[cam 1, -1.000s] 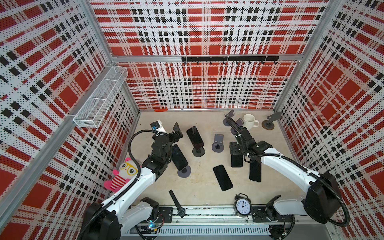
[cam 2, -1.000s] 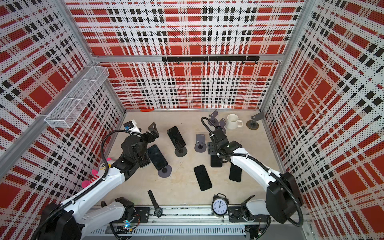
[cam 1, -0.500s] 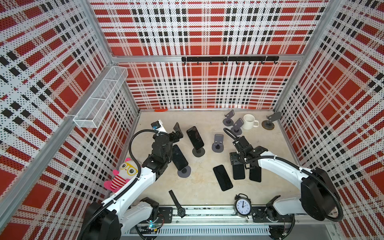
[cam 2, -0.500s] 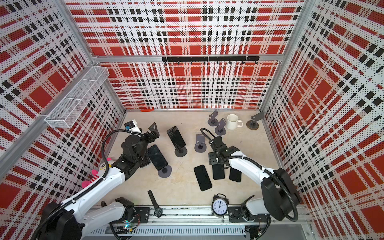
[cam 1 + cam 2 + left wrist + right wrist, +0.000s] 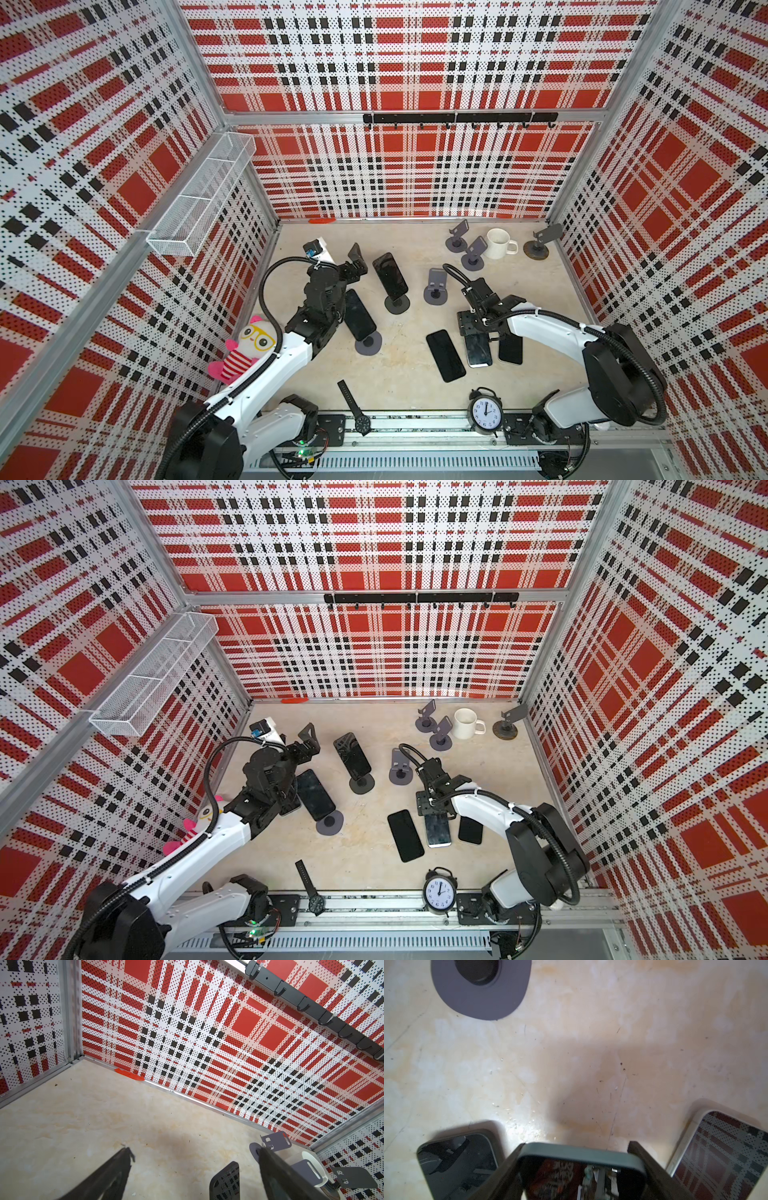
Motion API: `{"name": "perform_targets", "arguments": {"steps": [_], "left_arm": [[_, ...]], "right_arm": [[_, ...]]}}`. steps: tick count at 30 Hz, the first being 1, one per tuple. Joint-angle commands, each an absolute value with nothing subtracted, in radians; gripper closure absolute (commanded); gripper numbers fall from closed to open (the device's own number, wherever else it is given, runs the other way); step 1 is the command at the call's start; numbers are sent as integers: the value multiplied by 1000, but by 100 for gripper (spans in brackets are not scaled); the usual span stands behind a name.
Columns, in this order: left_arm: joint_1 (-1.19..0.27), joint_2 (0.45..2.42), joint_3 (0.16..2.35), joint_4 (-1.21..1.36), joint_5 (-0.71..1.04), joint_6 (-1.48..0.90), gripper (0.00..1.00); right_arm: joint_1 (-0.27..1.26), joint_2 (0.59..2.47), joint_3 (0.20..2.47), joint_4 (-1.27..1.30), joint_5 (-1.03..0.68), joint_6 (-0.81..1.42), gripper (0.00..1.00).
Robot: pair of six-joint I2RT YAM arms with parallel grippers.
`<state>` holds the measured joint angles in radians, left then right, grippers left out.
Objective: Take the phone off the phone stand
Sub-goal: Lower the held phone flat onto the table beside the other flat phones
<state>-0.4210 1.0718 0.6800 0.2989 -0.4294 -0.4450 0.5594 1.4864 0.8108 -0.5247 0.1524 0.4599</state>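
Between the fingers of my right gripper (image 5: 576, 1147) sits the phone (image 5: 581, 1172), clamped across its width, down at the table (image 5: 571, 1053), off the phone stand (image 5: 479, 997) ahead. Set-down, I judge; next calls for spreading the jaws and lifting away. Glossy glass, rounded grey rim. A dark phone (image 5: 460, 1163) and a pale-rimmed phone (image 5: 720, 1157) flank me.

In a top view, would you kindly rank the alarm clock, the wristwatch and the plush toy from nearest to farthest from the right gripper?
Measured from the right gripper, which is closed on a phone:
1. alarm clock, on the front rail, right of centre.
2. wristwatch, at the front, left of centre.
3. plush toy, by the left wall.
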Motion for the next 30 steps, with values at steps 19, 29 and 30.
{"name": "perform_targets", "arguments": {"steps": [19,29,30], "left_arm": [[-413,1073,723,302,-408,-456,2],[-413,1049,718,293,-422,-453,2],[-413,1050,719,292,-421,-453,2]], "right_arm": [[551,1529,722,-387,201,449,31],[553,1550,716,-393,229,478,25],[552,1553,720,-399,232,478,24]]}}
